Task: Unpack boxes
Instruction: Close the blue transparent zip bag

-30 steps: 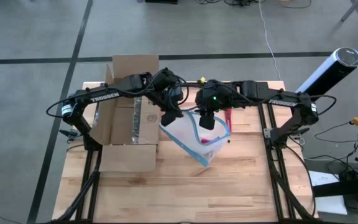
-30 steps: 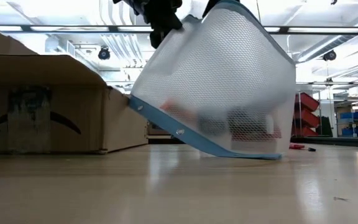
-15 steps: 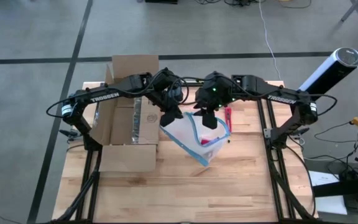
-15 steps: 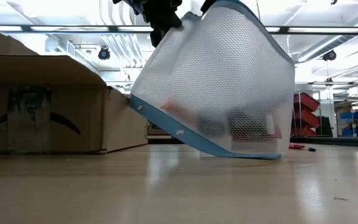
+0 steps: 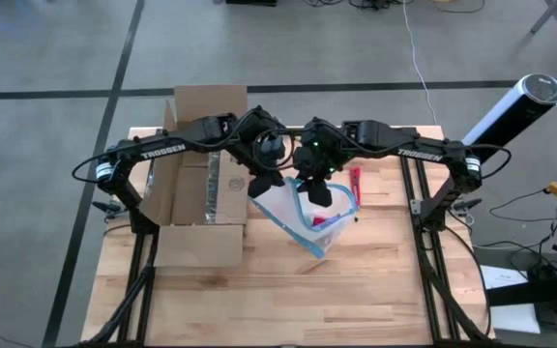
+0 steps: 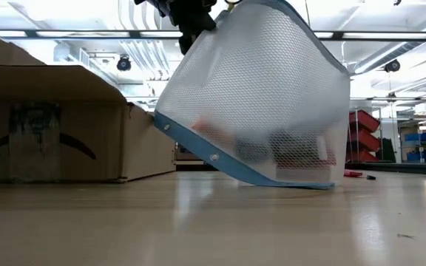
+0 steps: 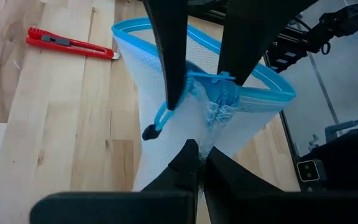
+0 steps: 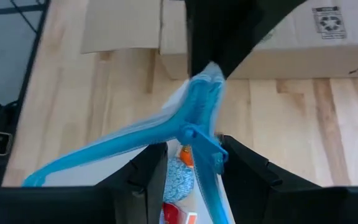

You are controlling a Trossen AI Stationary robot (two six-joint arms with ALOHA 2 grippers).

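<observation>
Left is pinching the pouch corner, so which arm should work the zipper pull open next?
Probably the right. The right gripper sits open astride the blue zipper pull, while the left gripper is shut on the mesh pouch and best stays as the anchor.

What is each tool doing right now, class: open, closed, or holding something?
Left tool: closed on the mesh pouch.
Right tool: open around the pouch's blue zipper edge.

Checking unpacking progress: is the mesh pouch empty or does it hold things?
Not empty. Through the mesh pouch, dark and red items show lying at its bottom.
</observation>
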